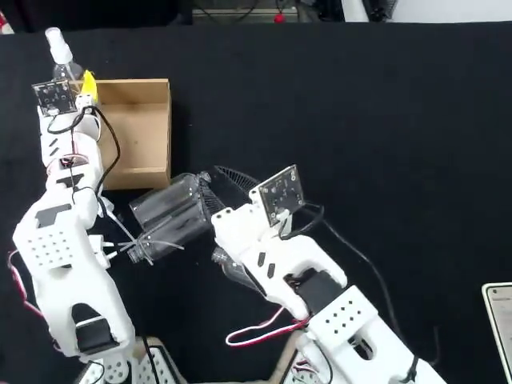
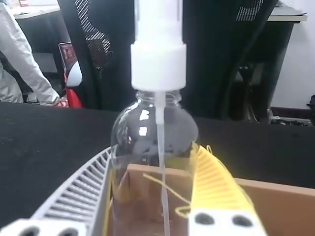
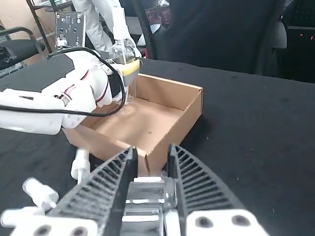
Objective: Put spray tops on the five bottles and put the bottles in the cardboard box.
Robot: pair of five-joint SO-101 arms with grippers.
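left gripper (image 2: 153,167): closed on a capped bottle (image 2: 155,132), one white and one yellow finger clamped on its clear sides.
capped bottle: upright, with its white spray top (image 2: 157,59) seated and the dip tube running down inside. in the high view it sits at the upper left, at the far left corner of the cardboard box (image 1: 140,136).
cardboard box: open, upper left of the high view. no other bottle stands on its bare floor.
right gripper (image 3: 151,152): black jaws closed around a clear bottle (image 3: 147,196), low over the black table (image 1: 360,120), just short of the box's near wall. this bottle has no top.
loose spray tops (image 3: 78,164): several lie on the table at the lower left of the right wrist view, not yet fitted.
progress: early, by my reading. one bottle is capped and at the box but not released. the rest are left to cap and box.
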